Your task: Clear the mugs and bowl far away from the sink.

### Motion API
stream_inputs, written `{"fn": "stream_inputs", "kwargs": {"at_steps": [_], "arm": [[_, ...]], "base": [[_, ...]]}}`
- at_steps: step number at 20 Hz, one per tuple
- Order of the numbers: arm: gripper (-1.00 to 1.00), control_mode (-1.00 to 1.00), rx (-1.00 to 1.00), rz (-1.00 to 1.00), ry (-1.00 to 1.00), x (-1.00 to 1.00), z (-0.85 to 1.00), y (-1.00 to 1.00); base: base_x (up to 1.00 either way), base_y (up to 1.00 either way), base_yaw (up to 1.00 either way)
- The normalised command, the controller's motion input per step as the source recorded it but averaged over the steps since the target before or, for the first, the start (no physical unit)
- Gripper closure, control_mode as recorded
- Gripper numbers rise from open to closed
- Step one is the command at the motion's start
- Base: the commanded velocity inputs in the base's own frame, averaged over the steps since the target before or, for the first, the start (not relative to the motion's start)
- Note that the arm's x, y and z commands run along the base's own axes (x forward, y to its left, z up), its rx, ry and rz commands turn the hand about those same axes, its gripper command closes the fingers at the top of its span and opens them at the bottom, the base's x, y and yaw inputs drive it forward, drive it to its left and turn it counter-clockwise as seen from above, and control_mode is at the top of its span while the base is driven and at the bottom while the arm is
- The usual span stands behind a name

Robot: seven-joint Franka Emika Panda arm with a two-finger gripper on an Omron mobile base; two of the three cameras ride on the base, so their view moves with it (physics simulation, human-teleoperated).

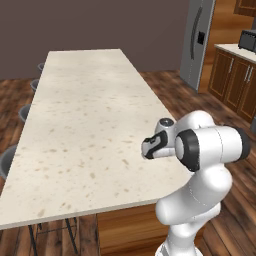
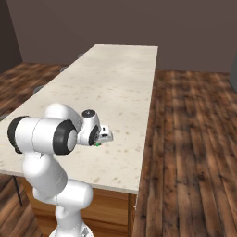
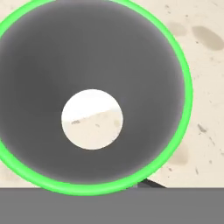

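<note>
- Pale, brown-flecked counter (image 1: 85,110) runs long and narrow from the lower edge of the left base view toward the top centre. In the right base view the same counter (image 2: 120,78) stretches from lower left to upper centre.
- One green mug (image 3: 92,52) takes up most of the hand view, seen straight down its mouth. It has a bright green rim, a grey inner wall and a pale round patch at the bottom centre.
- In the right base view, a small speck of that mug (image 2: 97,144) peeks out left of centre, over the counter near its near right edge.
- Flecked counter (image 3: 205,87) shows past the rim at the right side of the hand view.
- The gripper (image 2: 98,140) points down right over the mug. Whether its jaws are pinching the rim or standing apart cannot be told, and a sliver of dark fingertip (image 3: 151,183) shows just outside the rim at the bottom.
- The white arm (image 1: 210,150) bends from the lower right of the left base view toward the counter's near right edge.
- Grey stools (image 1: 7,160) line the left edge of that view.
- A wood plank floor (image 2: 194,139) fills the right of the right base view.
- A grey fridge (image 1: 197,40) and brown cabinets (image 1: 235,82) stand at the upper right of the left base view.
</note>
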Motion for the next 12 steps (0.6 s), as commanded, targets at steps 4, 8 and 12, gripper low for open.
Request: {"fn": "stream_inputs", "kwargs": {"at_steps": [4,8,12], "arm": [[1.00,-1.00,0.00,0.00,0.00,0.25,-0.38,0.01],[-1.00,-1.00,-0.01,-0.01,0.00,0.10,-0.28,0.26],[-1.00,-1.00,0.00,0.00,0.00,0.00,0.01,0.13]], "base": [[0.00,0.00,0.00],[0.00,0.00,0.00],[0.00,0.00,0.00]]}}
